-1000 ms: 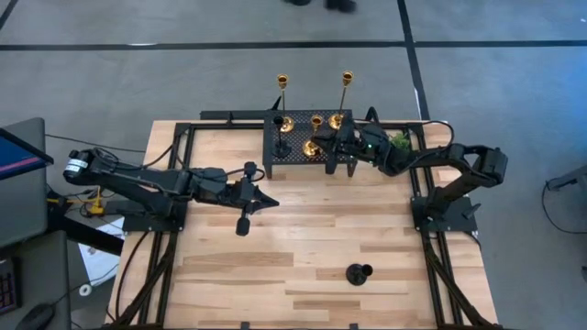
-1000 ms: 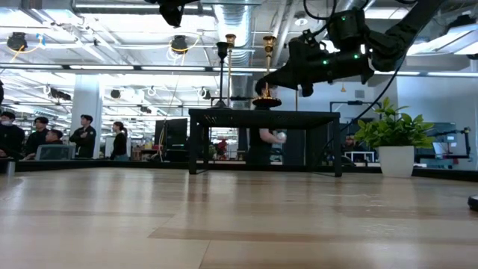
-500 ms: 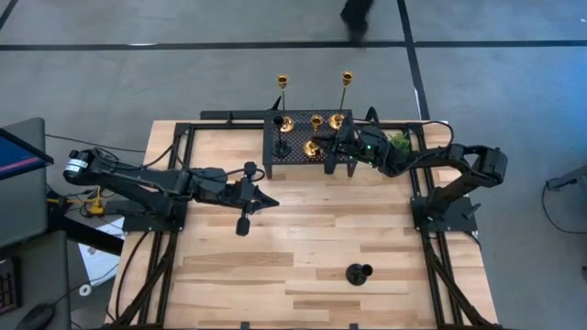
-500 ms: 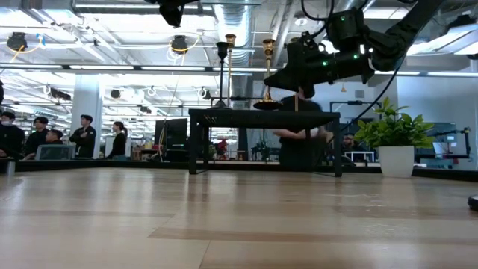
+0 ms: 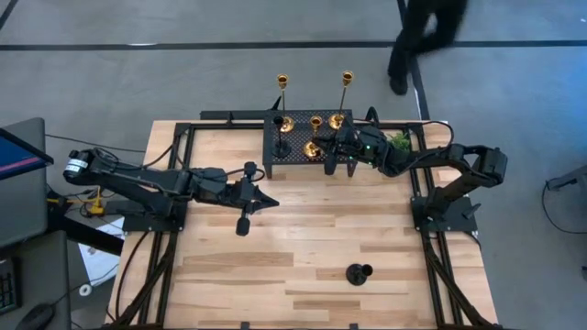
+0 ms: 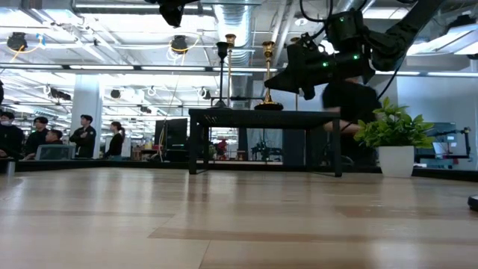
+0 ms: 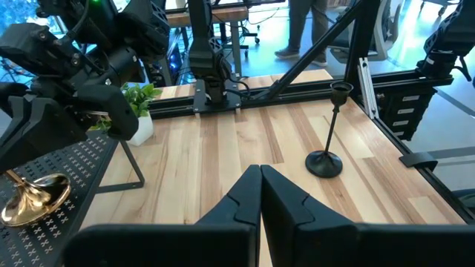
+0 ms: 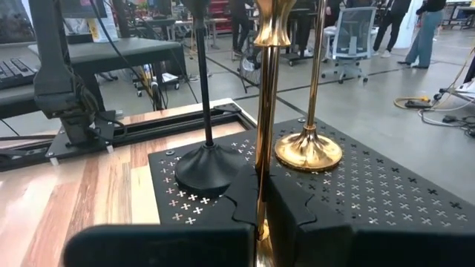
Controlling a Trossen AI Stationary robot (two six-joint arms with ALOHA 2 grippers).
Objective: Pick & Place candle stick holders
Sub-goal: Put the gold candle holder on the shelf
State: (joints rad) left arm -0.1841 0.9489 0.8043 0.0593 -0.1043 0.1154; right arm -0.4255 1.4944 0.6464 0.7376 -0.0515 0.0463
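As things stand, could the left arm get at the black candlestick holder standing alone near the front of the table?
Probably yes. The black candlestick holder stands alone on bare wood, nothing around it. The left gripper holds nothing, fingers shut, and open table lies between them; the right gripper is away at the mesh rack.

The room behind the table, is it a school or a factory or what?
Probably a big robotics lab or workshop. The low view shows bare ceiling pipes and people standing at workstations, and the right wrist view shows desks and office chairs on a concrete floor.

An open robotics lab: exposed ceiling ducts, office chairs, onlookers behind the table.
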